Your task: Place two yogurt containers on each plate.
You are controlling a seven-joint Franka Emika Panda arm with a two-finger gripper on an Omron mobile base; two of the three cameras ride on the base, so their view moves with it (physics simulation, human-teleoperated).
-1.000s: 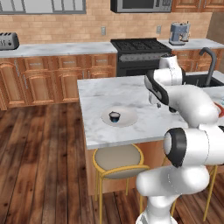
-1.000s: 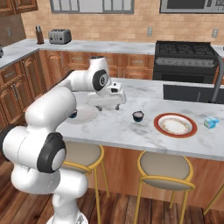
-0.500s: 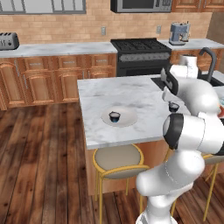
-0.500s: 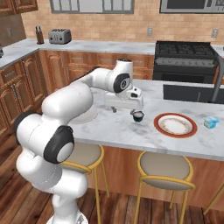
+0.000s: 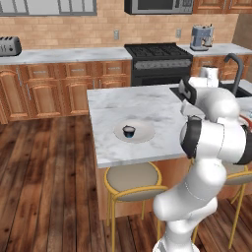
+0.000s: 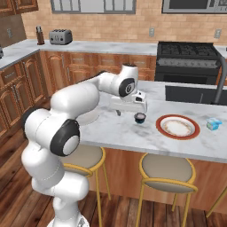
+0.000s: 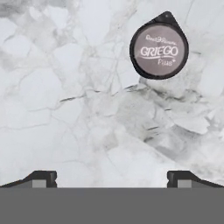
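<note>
My gripper [image 6: 131,112] hangs open above the island's marble top, its fingertips [image 7: 41,178] wide apart with nothing between them. A dark navy yogurt container [image 7: 159,46] with a pale lid stands on the bare counter ahead and to the right of the fingers; it sits just right of the hand [image 6: 140,118]. Another navy yogurt container [image 5: 129,131] stands on the pale grey plate [image 5: 142,133]. The red-rimmed plate [image 6: 178,127] lies further right with nothing on it. A light blue yogurt container [image 6: 214,124] rests beyond it near the counter's right end.
A dark sink [image 6: 190,94] with a tall faucet [image 6: 220,80] is set into the island behind the red-rimmed plate. Round stools [image 6: 167,168] stand under the near edge of the island. A stove [image 5: 157,64] lines the back wall.
The arm has swung to the right, away from the pale plate, and the open hand now sits over the counter beside the navy cup. The cups and plates have not moved.
</note>
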